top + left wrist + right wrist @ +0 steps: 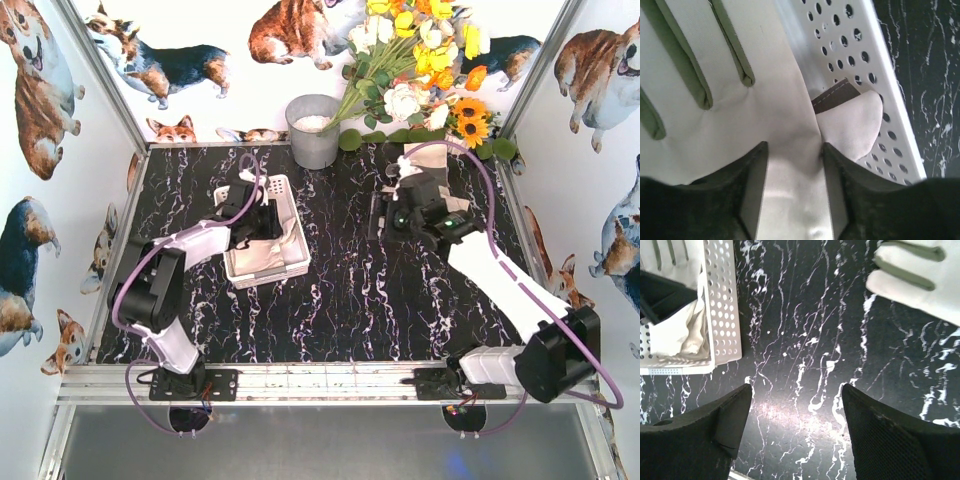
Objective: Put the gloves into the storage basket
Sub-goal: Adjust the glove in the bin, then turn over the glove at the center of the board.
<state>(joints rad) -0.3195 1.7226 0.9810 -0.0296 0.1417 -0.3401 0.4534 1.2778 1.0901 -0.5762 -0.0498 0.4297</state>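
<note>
L fingers (752,200) straddle glove (765,115) in basket (860,55), prob. seating it flat, grip or release can't tell; R fingers (880,440) spread empty over worktop (805,340) nr 2nd glove (920,275), poised to fetch it.

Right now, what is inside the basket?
Cream gloves lie overlapping in the basket. The left gripper sits over them and hides part of the inside. The floor and the exact count cannot be seen.
</note>
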